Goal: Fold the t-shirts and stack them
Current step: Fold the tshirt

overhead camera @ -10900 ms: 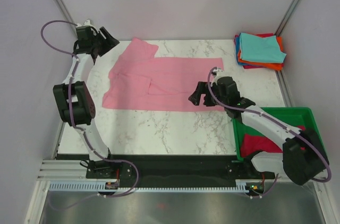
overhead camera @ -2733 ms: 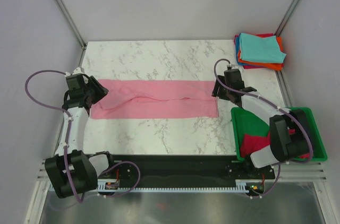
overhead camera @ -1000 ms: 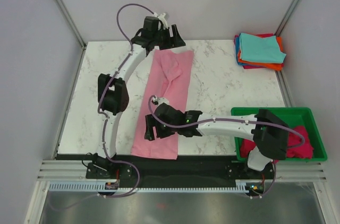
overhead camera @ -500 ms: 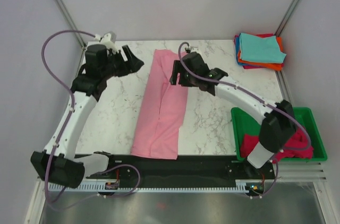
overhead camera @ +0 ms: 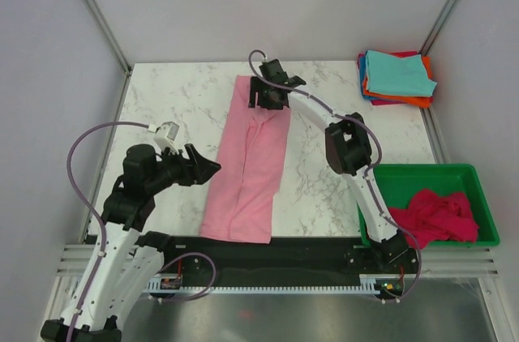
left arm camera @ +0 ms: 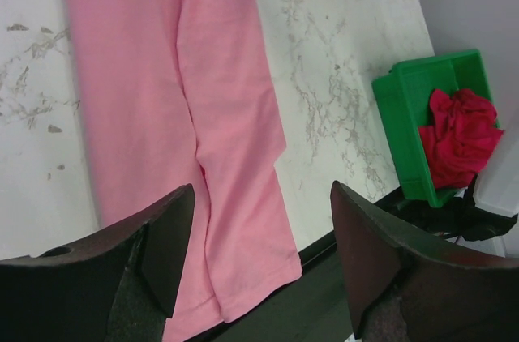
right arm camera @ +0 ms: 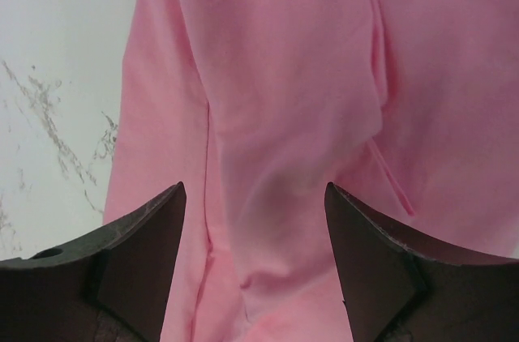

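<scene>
A light pink t-shirt (overhead camera: 250,160) lies folded into a long narrow strip running from the table's far middle to its front edge, where its near end reaches the black rail. My right gripper (overhead camera: 268,100) hovers open over the strip's far end; the right wrist view shows pink cloth (right arm camera: 276,74) below the right gripper (right arm camera: 253,190), nothing between the fingers. My left gripper (overhead camera: 208,167) stands open just left of the strip's near half. In the left wrist view the left gripper (left arm camera: 261,193) is above the pink t-shirt (left arm camera: 219,115).
A stack of folded t-shirts (overhead camera: 396,76), teal on top with orange and blue below, sits at the back right corner. A green bin (overhead camera: 422,176) at the front right holds a crumpled magenta-red t-shirt (overhead camera: 434,214). The green bin (left arm camera: 405,107) also shows in the left wrist view.
The left arm has swung from the back left down to the near left, beside the strip. The right gripper has shifted further back over the strip's far end. The shirt was spread wide and is now folded into a long narrow strip.
</scene>
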